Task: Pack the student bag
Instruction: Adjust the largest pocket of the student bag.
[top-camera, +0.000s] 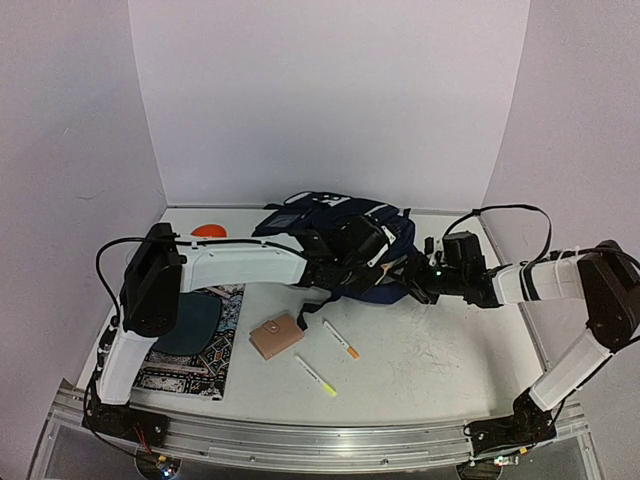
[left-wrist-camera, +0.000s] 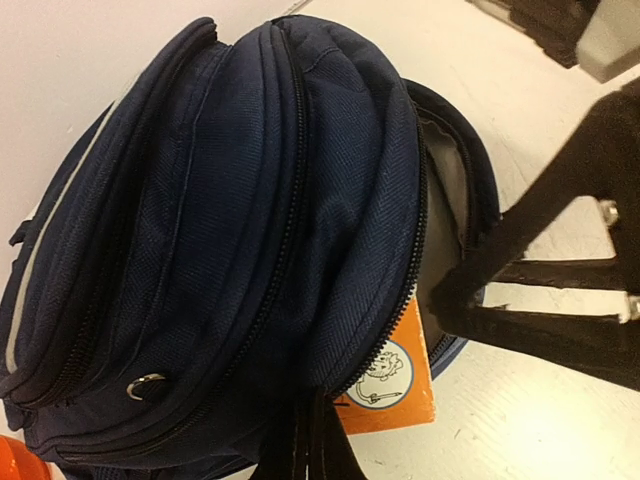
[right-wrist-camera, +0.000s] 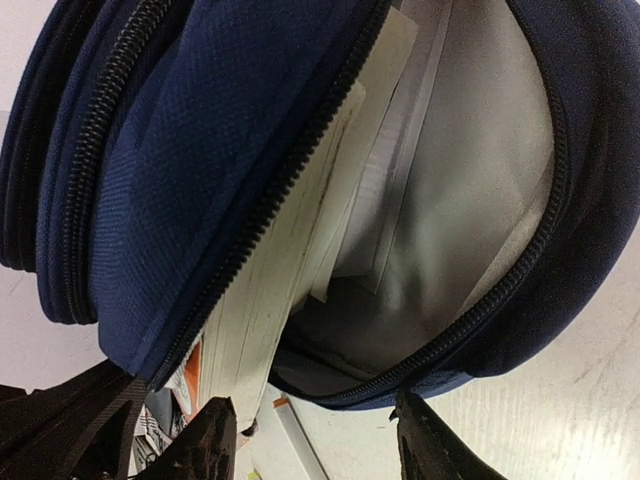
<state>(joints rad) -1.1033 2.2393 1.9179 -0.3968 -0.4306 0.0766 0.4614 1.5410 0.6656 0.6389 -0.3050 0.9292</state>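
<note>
The left jaws are closed at the mouth of the student bag (left-wrist-camera: 220, 230), the right jaws open; a slipping rim could spill the protruding orange book (left-wrist-camera: 395, 390).

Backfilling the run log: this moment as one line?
student bag: open, books inside | left gripper: shut by opening | right gripper: open at opening | pens, wallet: on table

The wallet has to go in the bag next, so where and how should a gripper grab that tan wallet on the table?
Probably pinch the tan wallet across its shorter span, coming straight down from above. It lies flat and closed on the table, turned diagonally, so the grip should turn to match.
</note>
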